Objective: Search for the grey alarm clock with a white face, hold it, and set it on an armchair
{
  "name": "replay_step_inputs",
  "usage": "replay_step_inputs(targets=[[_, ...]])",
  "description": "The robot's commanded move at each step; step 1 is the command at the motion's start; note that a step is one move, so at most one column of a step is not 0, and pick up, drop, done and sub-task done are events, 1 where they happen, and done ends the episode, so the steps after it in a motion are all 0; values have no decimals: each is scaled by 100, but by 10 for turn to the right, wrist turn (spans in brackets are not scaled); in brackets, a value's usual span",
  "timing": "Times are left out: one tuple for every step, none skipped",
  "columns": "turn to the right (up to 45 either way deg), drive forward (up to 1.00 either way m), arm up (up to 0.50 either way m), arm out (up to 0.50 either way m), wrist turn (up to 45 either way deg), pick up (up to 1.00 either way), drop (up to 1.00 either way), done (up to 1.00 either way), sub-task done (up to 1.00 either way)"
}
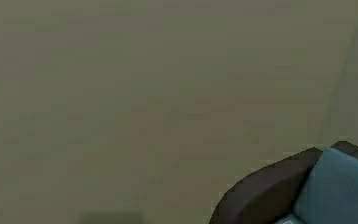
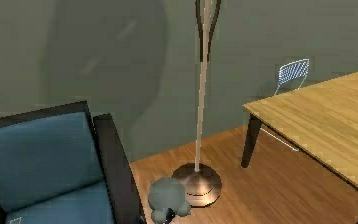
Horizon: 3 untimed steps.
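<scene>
Small grey-dark shape at the arm side view's bottom edge, perhaps the fingers [image 2: 170,203], hold unclear

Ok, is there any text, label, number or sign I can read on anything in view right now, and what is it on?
There is nothing readable: no words, numbers, labels or signs.
The armchair, floor lamp, wooden table and white mesh chair back all have plain surfaces.
The wall is bare and has no sign on it.
</scene>
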Motion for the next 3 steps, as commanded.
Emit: replay_step_inputs(targets=[[30,0,0,0,0,0,0,0,0],[0,35,0,0,0,0,0,0,0],[-450,0,0,0,0,0,0,0,0]])
